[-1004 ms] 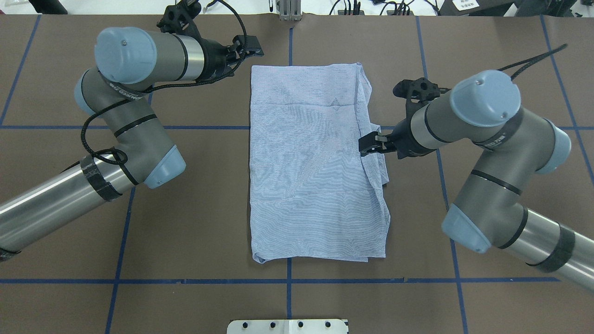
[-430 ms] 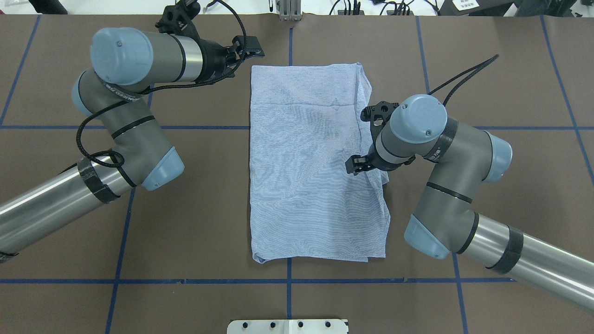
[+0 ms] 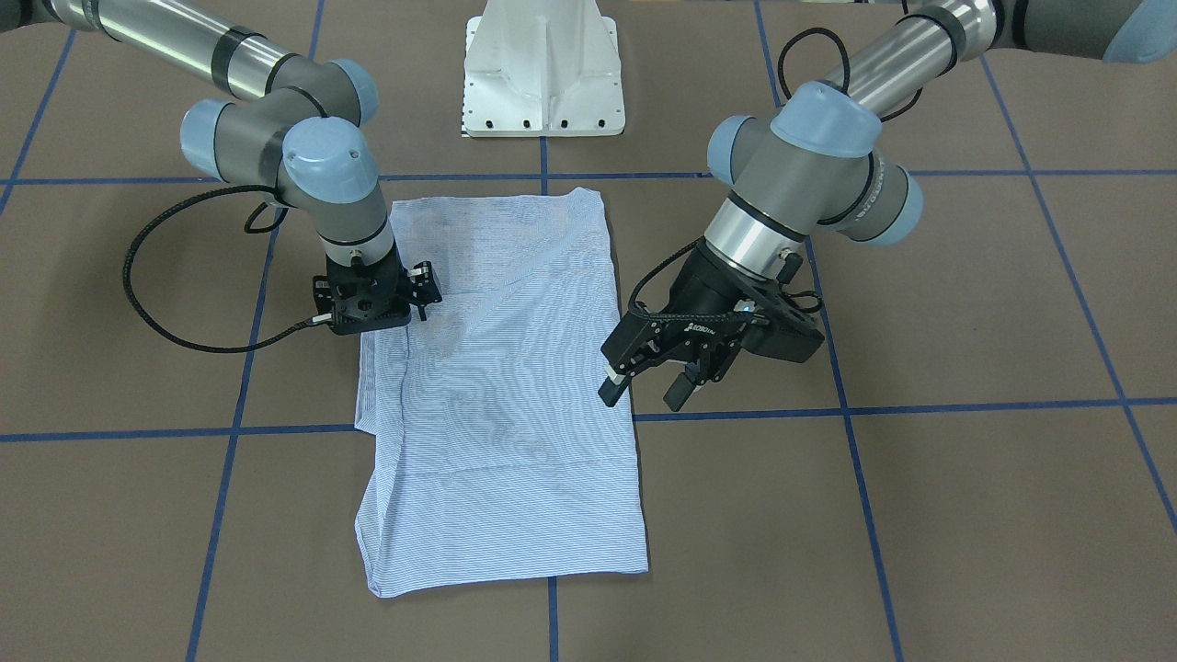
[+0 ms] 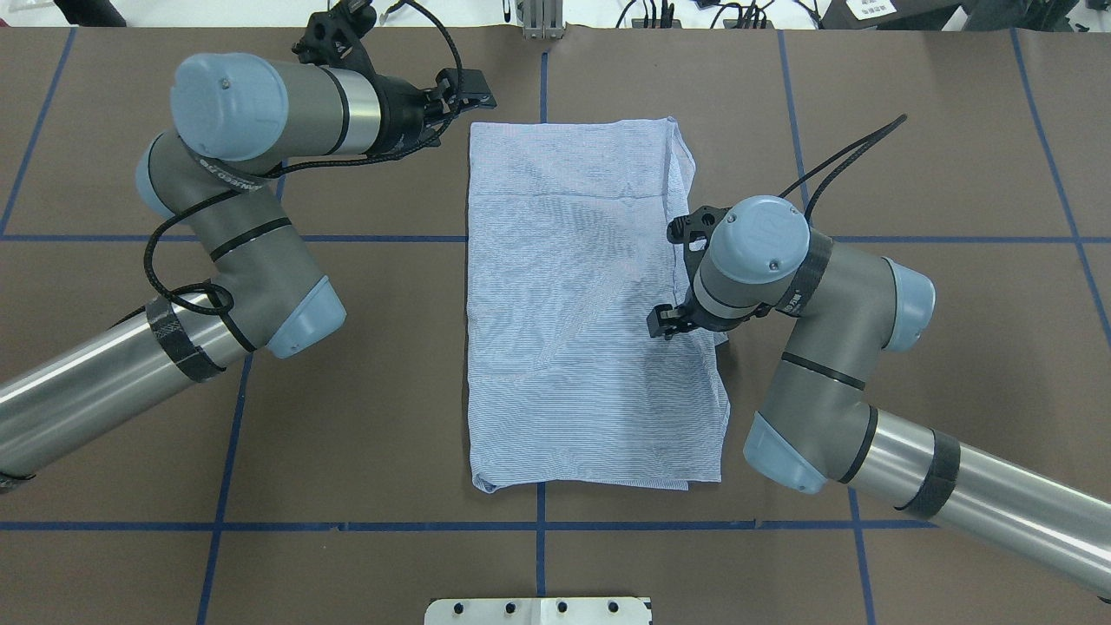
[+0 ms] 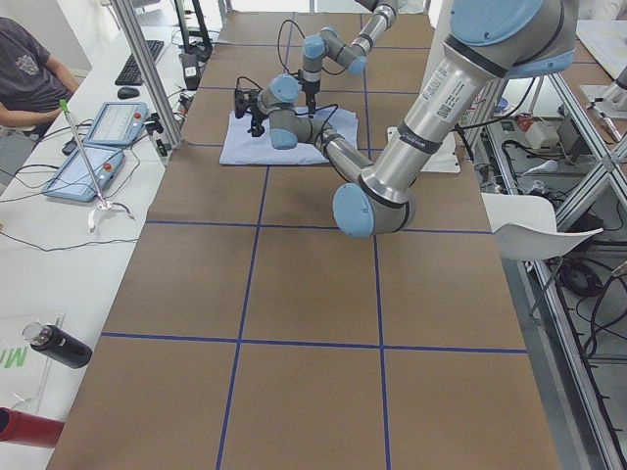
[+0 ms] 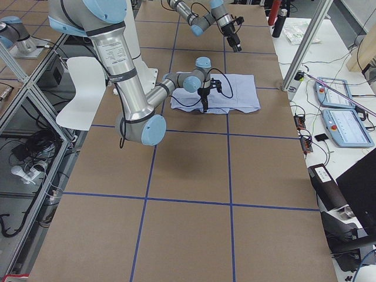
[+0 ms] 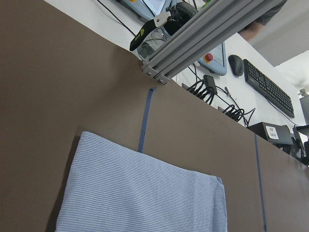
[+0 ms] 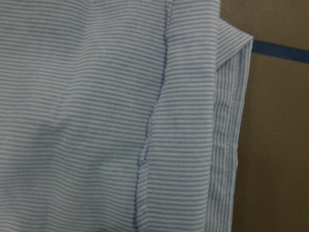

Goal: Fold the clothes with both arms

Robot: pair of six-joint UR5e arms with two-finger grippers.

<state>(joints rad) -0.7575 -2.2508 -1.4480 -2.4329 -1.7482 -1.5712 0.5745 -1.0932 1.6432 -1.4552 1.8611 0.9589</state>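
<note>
The shirt (image 4: 573, 304) lay flat on the brown bench (image 4: 911, 130), folded into a long, narrow rectangle. One short end was toward my base plate (image 4: 538, 610) and the other away from it. Blue tape lines (image 4: 391, 238) ran under the shirt, crosswise and lengthwise.

My left arm (image 4: 252, 252) bent round off the shirt's left side. My left jaws hung in the air just outside the shirt's far left corner. They were spread wide, held nothing and were clear of the cloth. The left wrist camera looked down on the shirt's far end.

My right arm (image 4: 816, 391) reached in from the shirt's right side, with its wrist turned straight down over the cloth. My right jaws were down at the shirt, just inside its right edge and about halfway along its length. From the front I saw their dark parts. They were spread wide and held nothing. The right wrist camera sat close to the stripes. It showed a dark seam (image 8: 154, 121) running along the shirt, and stacked cloth edges beside it.
</note>
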